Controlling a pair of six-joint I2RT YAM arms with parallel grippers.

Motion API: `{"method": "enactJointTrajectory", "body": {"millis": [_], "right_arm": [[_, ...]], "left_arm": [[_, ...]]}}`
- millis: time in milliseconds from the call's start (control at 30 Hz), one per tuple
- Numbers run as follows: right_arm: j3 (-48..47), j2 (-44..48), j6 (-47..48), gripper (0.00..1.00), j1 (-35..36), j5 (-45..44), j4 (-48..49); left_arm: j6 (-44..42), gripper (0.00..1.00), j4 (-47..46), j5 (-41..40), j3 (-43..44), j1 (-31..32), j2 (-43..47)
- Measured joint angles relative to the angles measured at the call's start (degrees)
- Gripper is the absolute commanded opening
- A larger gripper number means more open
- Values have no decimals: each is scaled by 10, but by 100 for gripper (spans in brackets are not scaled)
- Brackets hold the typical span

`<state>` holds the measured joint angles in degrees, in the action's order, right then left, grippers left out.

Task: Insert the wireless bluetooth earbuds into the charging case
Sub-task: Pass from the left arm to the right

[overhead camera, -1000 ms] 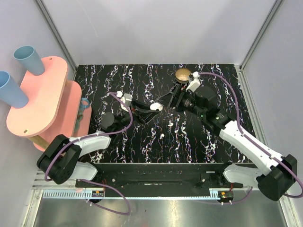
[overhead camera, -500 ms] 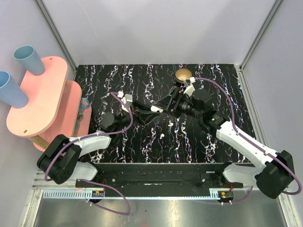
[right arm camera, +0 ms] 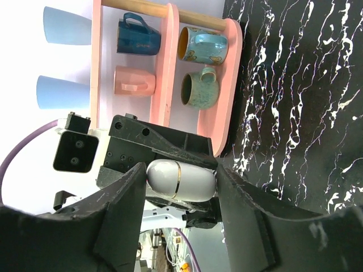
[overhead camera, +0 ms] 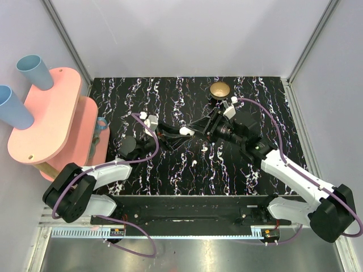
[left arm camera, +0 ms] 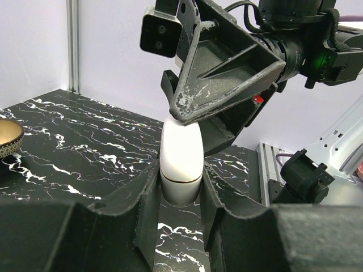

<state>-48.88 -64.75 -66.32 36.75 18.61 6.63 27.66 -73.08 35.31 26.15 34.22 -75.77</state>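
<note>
The small white rounded plastic charging case [left arm camera: 181,164], lid shut, stood upright over the middle of the black veined counter [overhead camera: 142,96], held by the left gripper [left arm camera: 181,190], jaws clenched on its lower half. I judged the step to be opening it. From 3 o'clock the right gripper [right arm camera: 180,180] straddled the cap, jaws partly spread. I couldn't tell whether they pinched it. Next I needed a firm grip on the cap, then to pry it up.

Left white-shelled arm with black joints [overhead camera: 105,170] and matching right arm [overhead camera: 295,175] are each trailing a looping purple cable [overhead camera: 273,114]. Right gripper's matte black triangular fingers [left arm camera: 227,73] are showing whitish scuffs; green indicator light [left arm camera: 324,58] is glowing.
</note>
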Motion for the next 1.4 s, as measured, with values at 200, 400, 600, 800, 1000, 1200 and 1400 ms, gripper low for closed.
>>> {"method": "enactJointTrajectory", "body": {"millis": [200,400,600,800,1000,1200,1400], "right_arm": [[2,1,-12,74,0,5,4],[3,1,-16,73,0,6,5],[3,1,-21,67,0,20,8],[4,-9,-32,60,0,27,22],[9,-12,-38,50,0,34,30],[14,-12,-41,47,0,34,38],[17,-12,-46,63,0,34,47]], "left_arm": [[-3,0,-1,-5,0,0,1],[-5,0,-1,-11,-1,0,1],[-5,0,-1,-12,-1,0,1],[-5,0,-3,-12,-1,0,1],[-4,2,-5,-12,0,0,1],[-4,2,-6,-12,0,0,1],[-4,3,-7,-12,0,0,0]]}}
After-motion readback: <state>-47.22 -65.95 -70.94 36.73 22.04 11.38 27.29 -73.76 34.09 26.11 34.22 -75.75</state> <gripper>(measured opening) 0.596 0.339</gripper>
